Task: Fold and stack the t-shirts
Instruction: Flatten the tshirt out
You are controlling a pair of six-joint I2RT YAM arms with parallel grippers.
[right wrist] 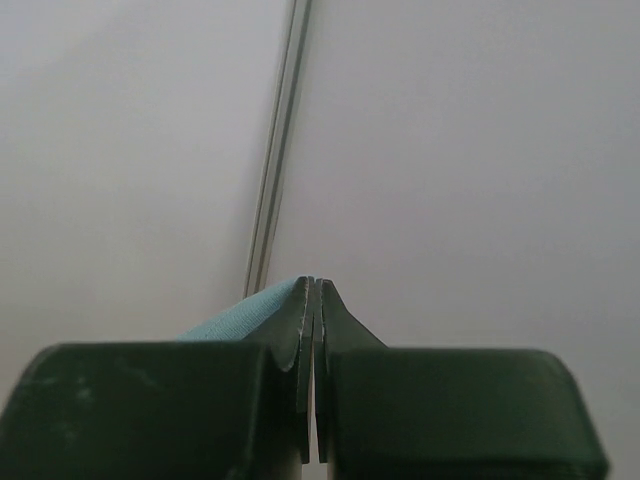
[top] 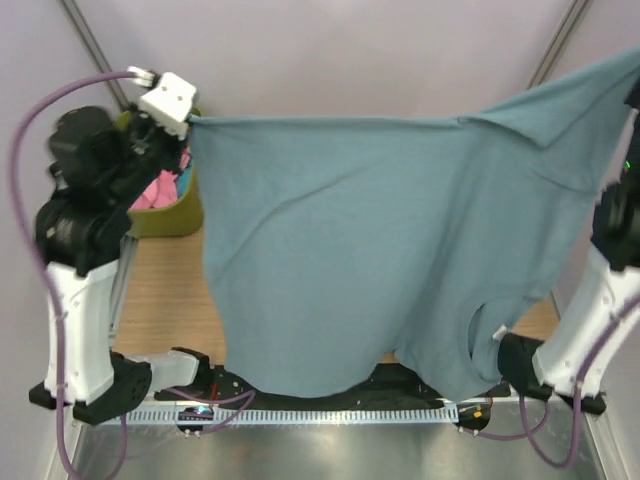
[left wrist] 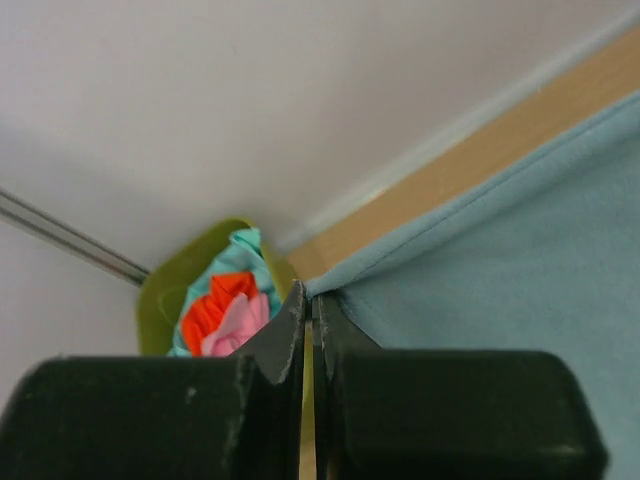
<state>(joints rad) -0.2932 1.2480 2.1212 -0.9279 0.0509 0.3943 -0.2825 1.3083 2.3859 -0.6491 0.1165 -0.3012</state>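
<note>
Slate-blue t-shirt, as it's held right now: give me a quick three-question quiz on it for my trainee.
1. True or false: the slate-blue t-shirt lies flat on the table.
2. Left claw and right claw: which is shut on the shirt? A left only; B right only; C both.
3. Where are the other shirts, pink, orange-red and turquoise?
Key: 1 false, it hangs spread in the air. 2 C. 3 In the olive-green bin.

White-and-black jointed left arm (top: 85, 200) and right arm (top: 612, 270) reach up, spread wide. Dark two-finger left gripper (left wrist: 310, 298) and right gripper (right wrist: 313, 285) pinch the slate-blue cloth t-shirt (top: 350, 240), jaws pressed together.
</note>
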